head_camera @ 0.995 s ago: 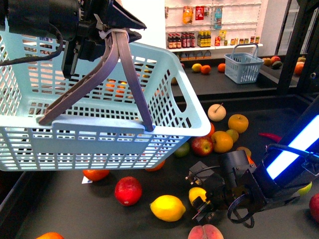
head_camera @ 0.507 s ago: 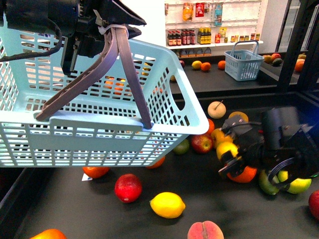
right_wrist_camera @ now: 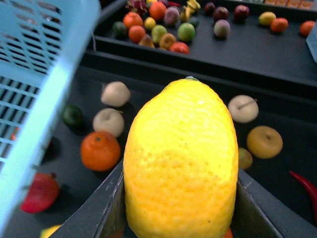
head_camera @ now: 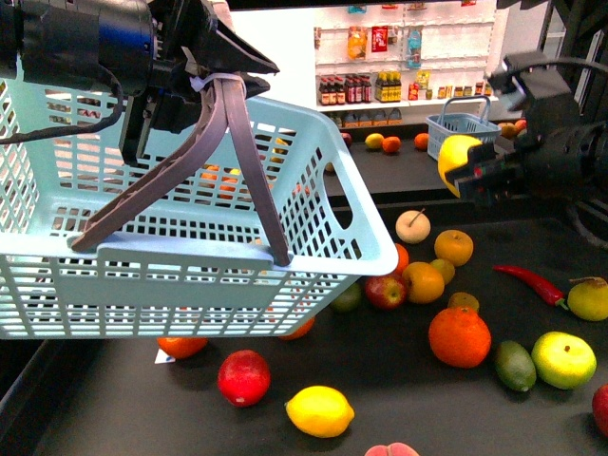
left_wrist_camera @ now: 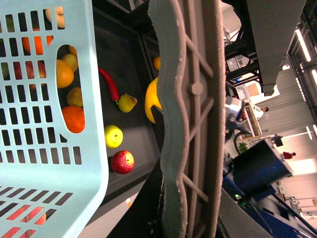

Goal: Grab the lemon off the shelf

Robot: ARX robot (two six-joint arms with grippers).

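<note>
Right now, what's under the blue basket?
On the shelf deck below the basket, an orange-red fruit and a second orange fruit peek out. Their upper parts and anything farther back are covered.

The left arm (head_camera: 85, 43) reaches in from the upper left, held high; its left gripper (head_camera: 214, 68) points right and is clamped over the top of a basket handle (head_camera: 245, 161); the right arm (head_camera: 560, 142) enters from the right edge, lifted to about the same height; the right gripper (head_camera: 467, 171) points left, its dark fingers (right_wrist_camera: 105, 210) pressed against both sides of the lemon (head_camera: 453, 157).
</note>
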